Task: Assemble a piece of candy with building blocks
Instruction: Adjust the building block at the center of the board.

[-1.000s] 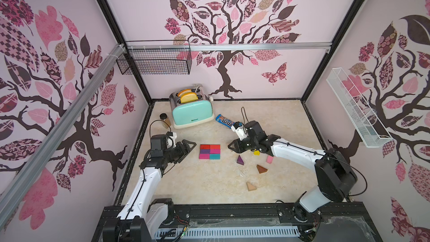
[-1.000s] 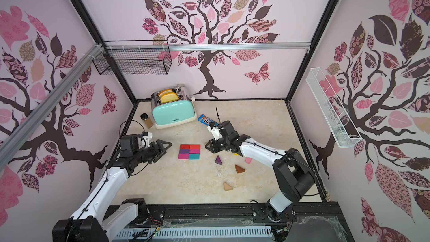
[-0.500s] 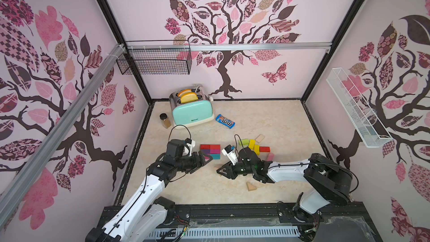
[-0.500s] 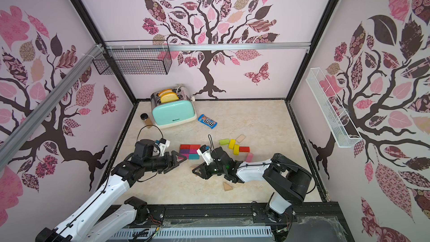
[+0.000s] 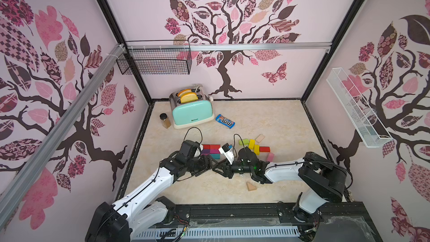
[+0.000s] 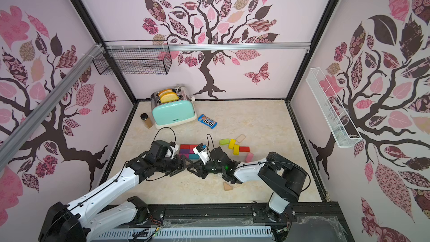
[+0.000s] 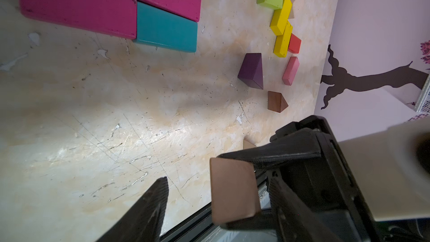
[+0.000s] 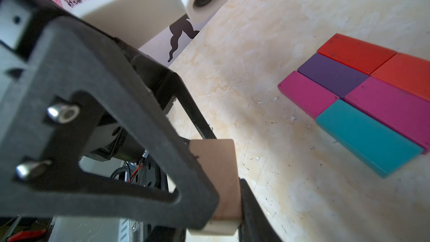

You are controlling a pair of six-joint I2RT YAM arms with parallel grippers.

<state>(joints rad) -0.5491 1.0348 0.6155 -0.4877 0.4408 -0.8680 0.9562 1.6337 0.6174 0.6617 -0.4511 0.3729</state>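
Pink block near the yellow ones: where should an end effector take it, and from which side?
Probably take the pink block across its two long edges at mid-length, coming straight down from above. It lies flat, so its narrow width suits a pinch. Both long edges look free, and the purple triangle stands apart from it.

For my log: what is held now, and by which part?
The right gripper pinches a brown wooden block by two opposite sides; the left gripper, open beside it, holds nothing.

Matt painted wooden blocks [image 7: 76,3], scuffed tabletop [image 7: 116,112]
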